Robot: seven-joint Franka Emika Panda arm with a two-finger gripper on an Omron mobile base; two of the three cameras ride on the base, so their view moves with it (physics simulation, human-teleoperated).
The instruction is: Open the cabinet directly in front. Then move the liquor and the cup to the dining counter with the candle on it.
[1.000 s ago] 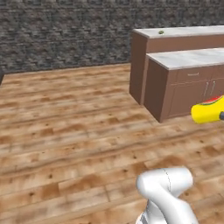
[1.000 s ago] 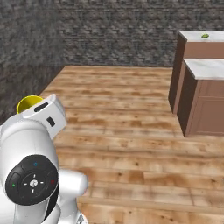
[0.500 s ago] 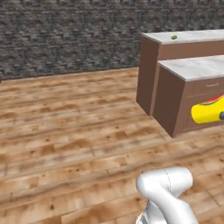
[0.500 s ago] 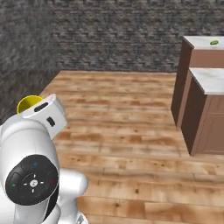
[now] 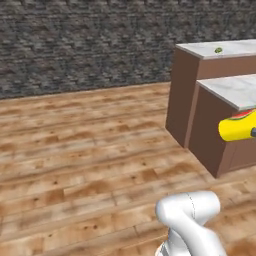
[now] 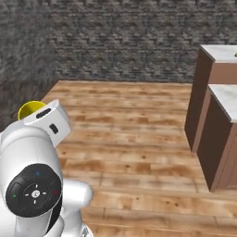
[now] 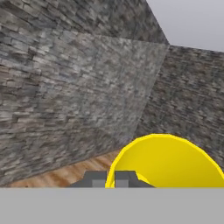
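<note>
Where the wood plank floor (image 5: 90, 165) meets the dark stone wall (image 5: 85, 45), two marble-topped brown units stand at right: the dining counter (image 5: 220, 50), bearing a small greenish item (image 5: 218, 50), and nearer, a lower island (image 5: 235, 90). Jaws fully closed on the rim of the cup (image 5: 239, 127), which lies sideways in mid-air before the island.

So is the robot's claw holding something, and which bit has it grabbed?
Yes, the claw is shut on the yellow cup, pinching it at the rim, one fingertip on each side of the wall.
</note>
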